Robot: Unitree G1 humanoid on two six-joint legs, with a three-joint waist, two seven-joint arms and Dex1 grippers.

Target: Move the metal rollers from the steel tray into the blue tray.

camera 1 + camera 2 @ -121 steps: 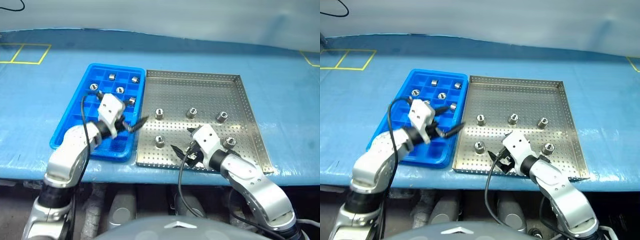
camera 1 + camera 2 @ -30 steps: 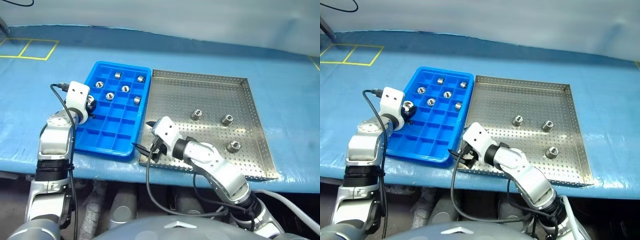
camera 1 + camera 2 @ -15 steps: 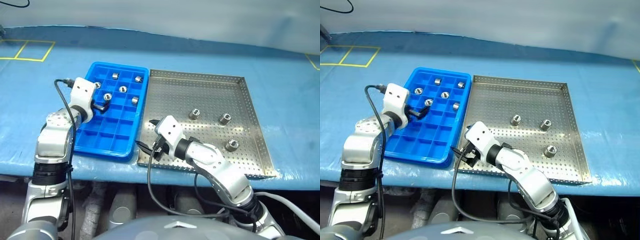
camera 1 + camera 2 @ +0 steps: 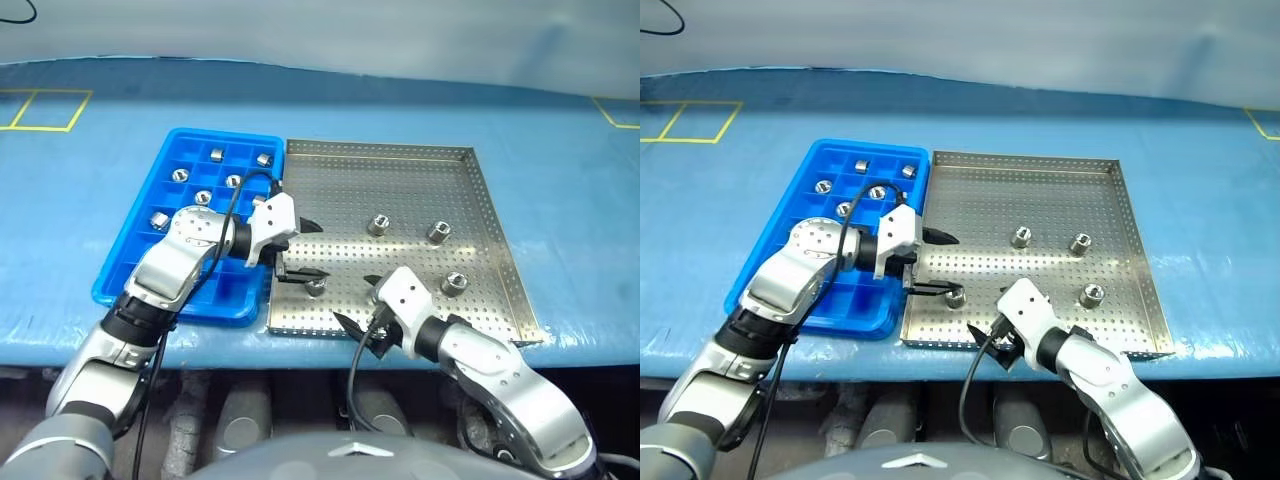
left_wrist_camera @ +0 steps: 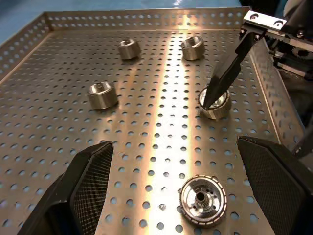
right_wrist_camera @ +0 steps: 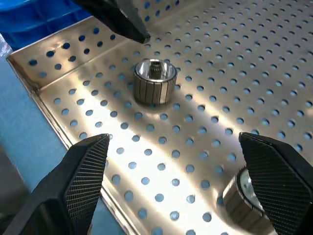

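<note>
Rollers: five (image 4: 379, 224) lie in the steel tray (image 4: 400, 170); left fingers (image 4: 305, 250) and right fingers (image 4: 358, 318) both spread, empty.

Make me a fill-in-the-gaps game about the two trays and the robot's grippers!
1. The plastic tray with the square compartments is coloured ___.
2. The floor of the steel tray is full of little ___.
3. The left gripper and the right gripper both have their fingers ___.
4. The plastic tray lies on the steel tray's ___ side.

Missing words: blue; holes; open; left.
</note>
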